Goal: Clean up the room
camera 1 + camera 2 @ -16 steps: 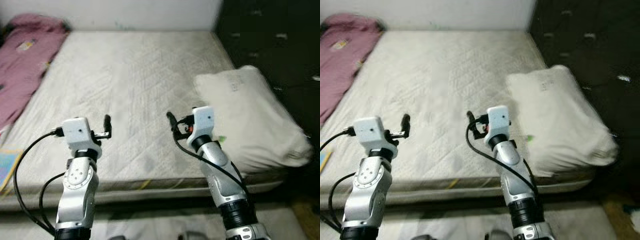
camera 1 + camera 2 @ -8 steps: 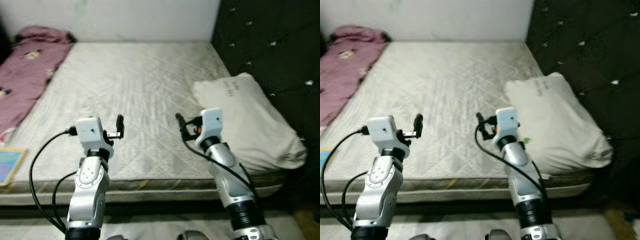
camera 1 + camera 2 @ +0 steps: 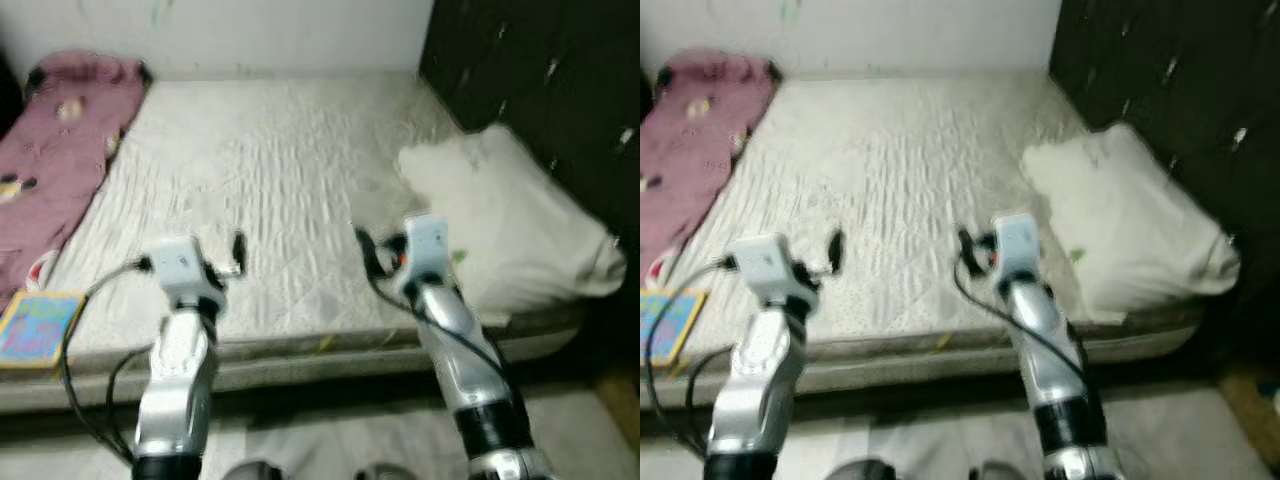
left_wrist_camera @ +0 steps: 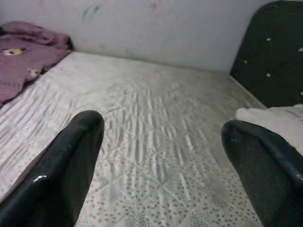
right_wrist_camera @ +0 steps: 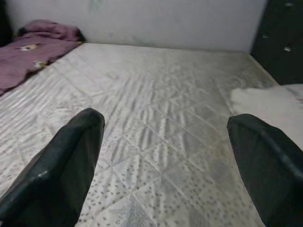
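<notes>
The quilted off-white mattress (image 3: 280,190) lies ahead of both grippers. A plump white pillow (image 3: 510,225) sits beyond the right gripper (image 5: 165,156); crumpled mauve bedding (image 3: 55,140) lies past the left gripper (image 4: 161,161). Both grippers are spread wide, empty

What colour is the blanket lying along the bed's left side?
The blanket is dusty purple-pink, best seen in the left eye view.

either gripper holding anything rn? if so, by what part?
Nothing held. The left gripper and right gripper both have fingers spread wide with bare mattress between them, hovering above the bed's near edge.
</notes>
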Controlling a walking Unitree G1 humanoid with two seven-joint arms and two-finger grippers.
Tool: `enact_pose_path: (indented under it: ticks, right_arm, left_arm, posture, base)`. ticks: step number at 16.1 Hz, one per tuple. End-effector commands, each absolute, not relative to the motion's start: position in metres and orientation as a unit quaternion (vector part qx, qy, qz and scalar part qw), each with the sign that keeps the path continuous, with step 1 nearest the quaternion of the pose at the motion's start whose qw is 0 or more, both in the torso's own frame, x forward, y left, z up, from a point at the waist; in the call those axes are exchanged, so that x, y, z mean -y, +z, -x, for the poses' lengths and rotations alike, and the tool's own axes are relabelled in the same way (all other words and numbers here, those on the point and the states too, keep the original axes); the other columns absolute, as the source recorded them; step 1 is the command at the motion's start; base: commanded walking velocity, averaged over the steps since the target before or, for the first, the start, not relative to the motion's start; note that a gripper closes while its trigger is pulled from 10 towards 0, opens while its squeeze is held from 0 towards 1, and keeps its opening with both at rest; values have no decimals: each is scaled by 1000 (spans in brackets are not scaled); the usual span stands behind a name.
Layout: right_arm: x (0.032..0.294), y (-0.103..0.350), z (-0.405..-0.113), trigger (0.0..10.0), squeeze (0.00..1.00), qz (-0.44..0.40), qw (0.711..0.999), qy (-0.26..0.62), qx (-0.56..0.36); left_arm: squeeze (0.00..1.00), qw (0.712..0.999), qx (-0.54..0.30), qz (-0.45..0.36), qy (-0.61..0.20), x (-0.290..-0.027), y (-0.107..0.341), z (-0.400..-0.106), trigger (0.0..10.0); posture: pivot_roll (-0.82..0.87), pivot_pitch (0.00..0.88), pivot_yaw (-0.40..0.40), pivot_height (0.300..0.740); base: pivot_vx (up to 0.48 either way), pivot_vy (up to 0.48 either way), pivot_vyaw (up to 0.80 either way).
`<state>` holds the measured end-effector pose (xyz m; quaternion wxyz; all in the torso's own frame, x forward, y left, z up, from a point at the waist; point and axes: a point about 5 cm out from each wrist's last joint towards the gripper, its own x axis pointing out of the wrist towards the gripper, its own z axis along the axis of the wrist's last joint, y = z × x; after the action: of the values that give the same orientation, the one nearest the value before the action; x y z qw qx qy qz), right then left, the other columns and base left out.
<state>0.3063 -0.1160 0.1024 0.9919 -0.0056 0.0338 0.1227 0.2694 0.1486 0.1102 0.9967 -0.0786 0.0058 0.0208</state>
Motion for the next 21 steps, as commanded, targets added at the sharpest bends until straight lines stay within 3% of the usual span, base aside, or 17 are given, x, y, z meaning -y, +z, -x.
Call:
enact_pose_path:
  ticks: [1, 8, 21]
  right_arm:
    - [110, 106, -308, 10000, 0, 8, 991, 130, -29]
    - [110, 103, -308, 10000, 0, 14, 991, 132, -36]
    - [111, 103, -308, 10000, 0, 18, 991, 128, -37]
  left_arm:
    - [0, 997, 4, 75, 26, -153, 115, -271, 10000]
    - [0, 996, 26, 80, 8, -151, 120, -268, 10000]
    - [0, 996, 26, 84, 0, -150, 120, -267, 10000]
  posture:
    - [-117, 0, 8, 740]
    - [-118, 0, 5, 740]
    - [-117, 11, 1, 740]
  base:
    - [0, 480, 0]
    - [0, 69, 0]
    - [355, 0, 0]
